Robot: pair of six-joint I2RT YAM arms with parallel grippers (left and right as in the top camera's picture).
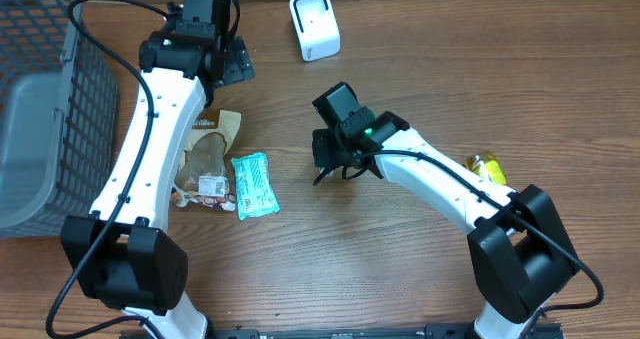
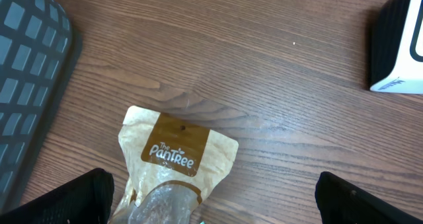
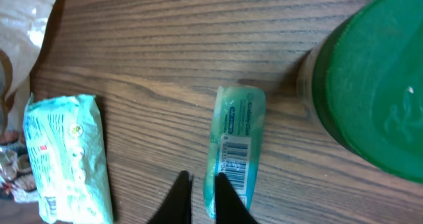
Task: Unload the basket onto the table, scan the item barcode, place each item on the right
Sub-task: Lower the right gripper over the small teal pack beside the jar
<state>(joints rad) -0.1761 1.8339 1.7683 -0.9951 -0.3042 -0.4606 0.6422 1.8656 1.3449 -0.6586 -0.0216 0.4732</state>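
Wood-grain table (image 1: 430, 79). Right gripper (image 3: 201, 184): the nearer arm, jaws closed almost together with nothing visibly between them. Left gripper (image 2: 215, 204): spread wide, empty, well apart. Pale-green soft plastic tube (image 3: 241, 131): just beside the right tips, off the gap's line, long axis running straight ahead. Barcode (image 3: 236, 156): face-up, at the near end.

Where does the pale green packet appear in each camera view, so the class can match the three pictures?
Overhead: the pale green packet lies left of centre.
Left wrist: not clearly in it.
Right wrist: lower left, lying flat.
Shared landmark: the Pantree pouch, just left of the packet overhead, lower centre in the left wrist view, top-left corner in the right wrist view.
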